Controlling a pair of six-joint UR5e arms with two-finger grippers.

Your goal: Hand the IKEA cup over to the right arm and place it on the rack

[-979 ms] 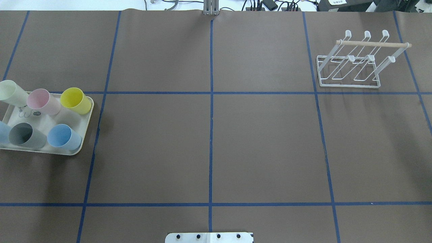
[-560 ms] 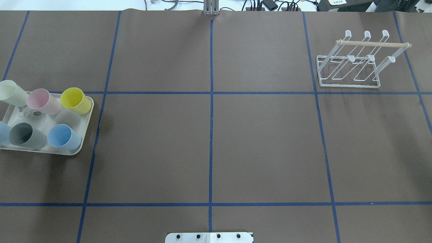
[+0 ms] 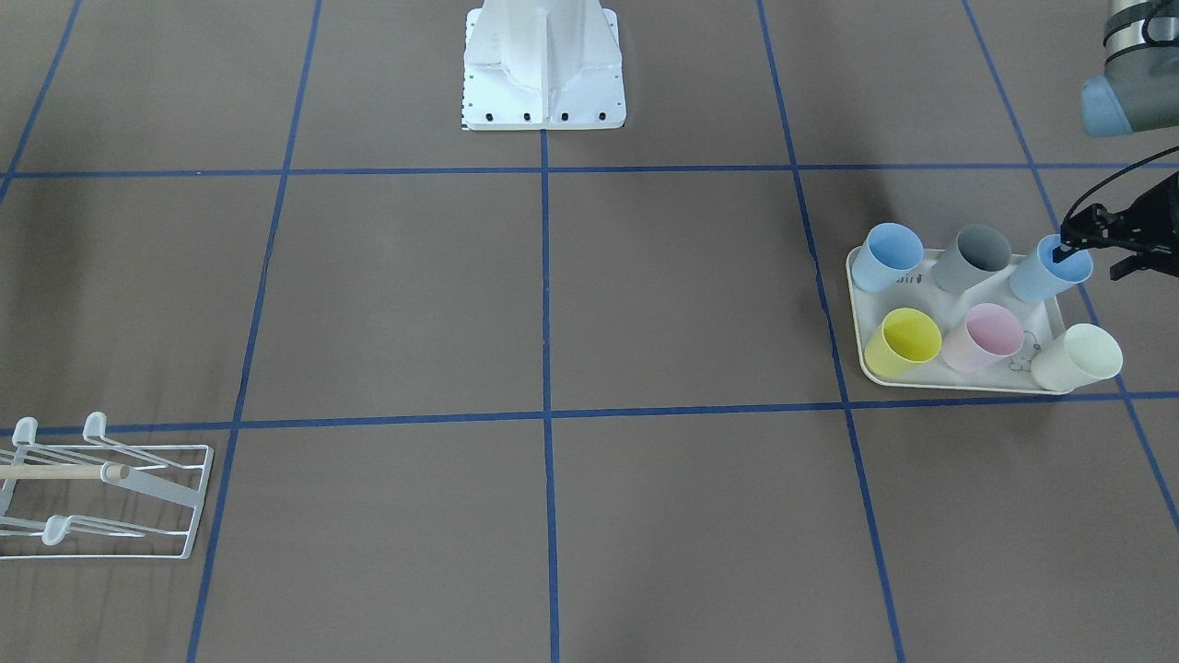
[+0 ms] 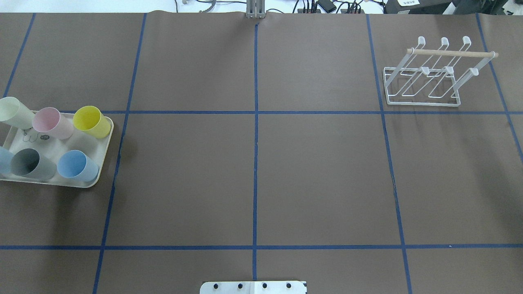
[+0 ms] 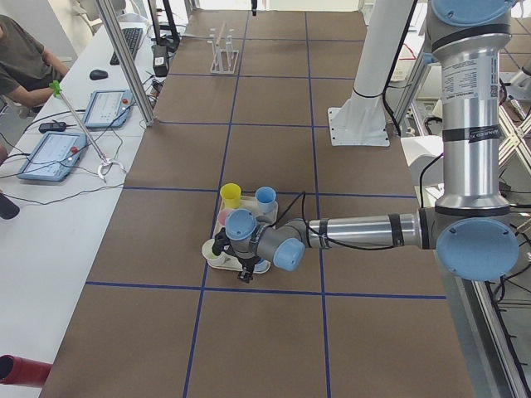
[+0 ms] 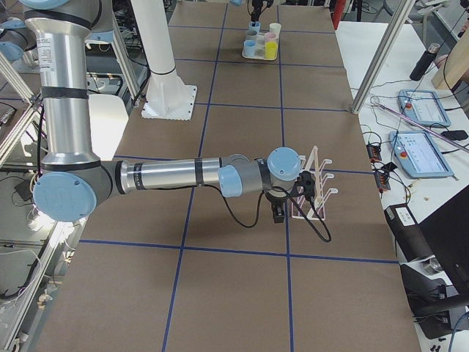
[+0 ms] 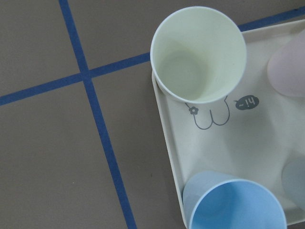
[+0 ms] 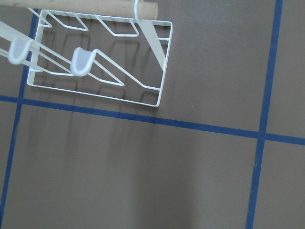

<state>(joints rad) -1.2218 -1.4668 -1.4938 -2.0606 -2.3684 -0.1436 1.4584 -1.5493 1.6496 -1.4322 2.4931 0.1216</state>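
We read only "hi" in dark speech bubble [image 7: 246, 102] on cream rectangular tray [image 7: 228, 148]. Line-drawn rabbit [image 7: 209, 117] half hidden under pale cream plastic cup [image 7: 198, 52]. Task's light-blue plastic cup [image 3: 1039, 276] stands upright at tray's near-left corner, cropped overhead. Left gripper [image 3: 1090, 261] cut by frame edge; fingers look spread, one tip over that cup's mouth. Right gripper [image 6: 278, 217] near white wire drying rack with wooden rod [image 4: 425, 81], far right; its fingers are open.
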